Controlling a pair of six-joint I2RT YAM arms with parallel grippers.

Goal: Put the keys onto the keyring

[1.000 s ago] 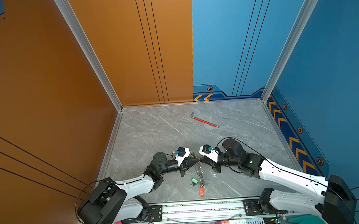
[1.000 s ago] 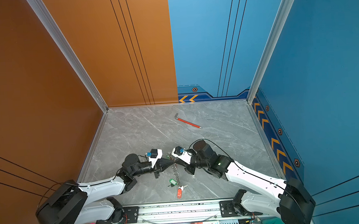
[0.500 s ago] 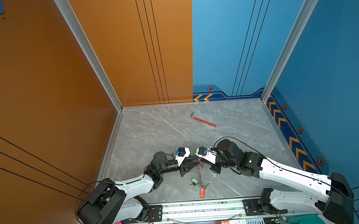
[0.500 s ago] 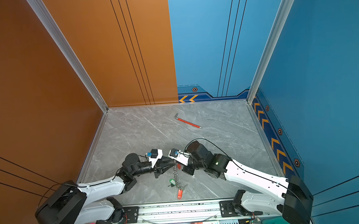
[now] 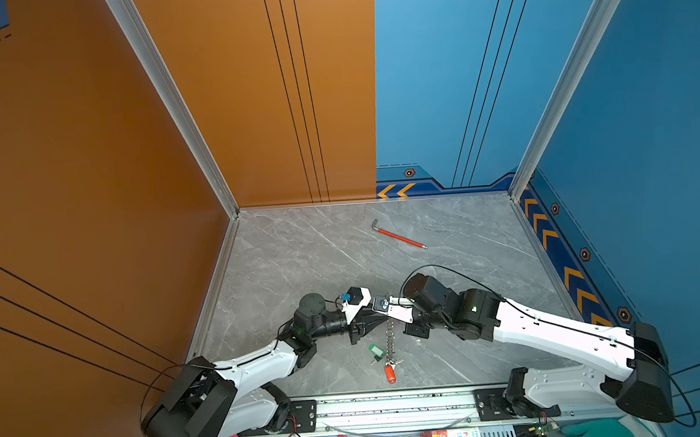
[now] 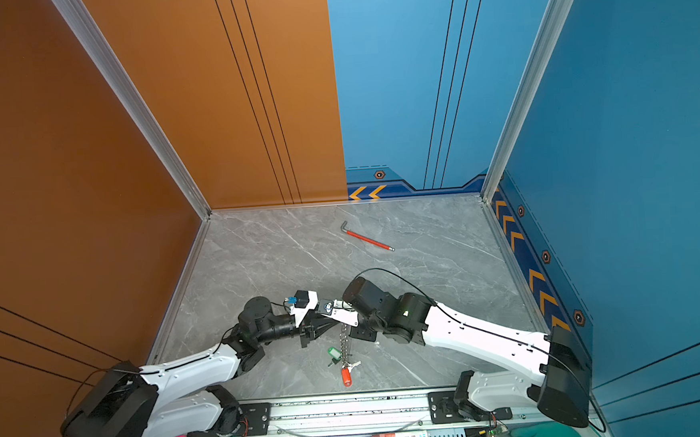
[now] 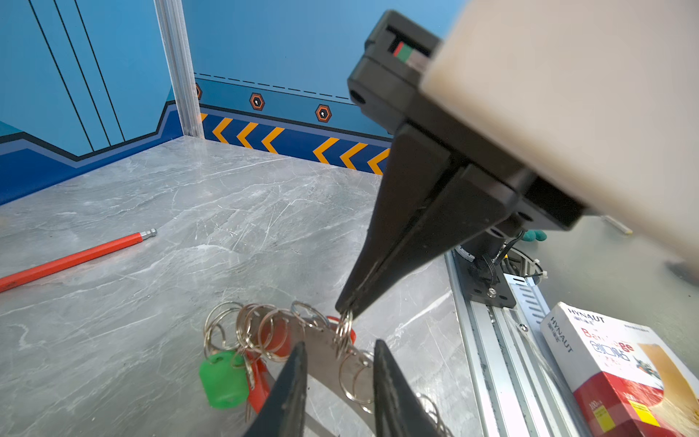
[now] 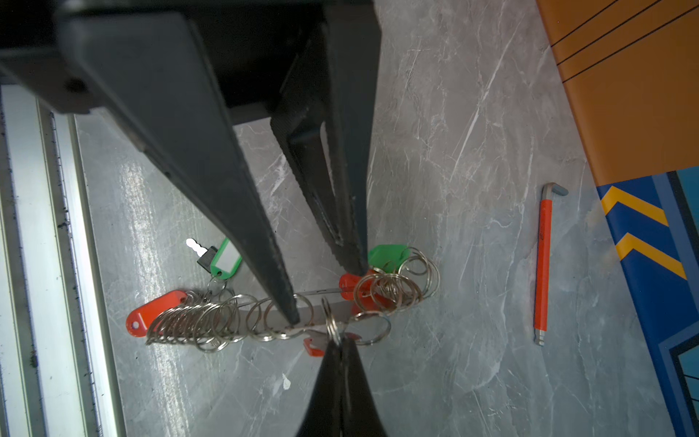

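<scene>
The keyring [image 8: 302, 317], a flat grey hoop strung with many silver rings [image 7: 261, 325], hangs between the two grippers in both top views [image 5: 389, 340] [image 6: 343, 347]. My right gripper [image 8: 336, 338] [image 5: 391, 315] is shut on one small ring of it. My left gripper [image 7: 338, 346] [image 5: 373, 321] is open, its fingertips [image 7: 299, 350] beside the grey hoop. Keys hang from the rings: a green-tagged key [image 8: 225, 259] [image 5: 376, 351] [image 7: 223, 378] and an orange-tagged one [image 8: 151, 310] [image 5: 390, 373]. Another green tag [image 8: 387, 253] shows behind the left fingers.
A red-sleeved hex wrench [image 5: 399, 239] [image 6: 366, 240] [image 8: 542, 261] lies toward the back of the grey marble table [image 5: 301, 264]. The aluminium rail [image 5: 393, 404] runs along the front edge, with small boxes [image 7: 620, 370] beyond it. Orange and blue walls enclose the table.
My left gripper has gone from shut to open beside the hoop. The right gripper has shifted slightly left, still shut on its ring.
</scene>
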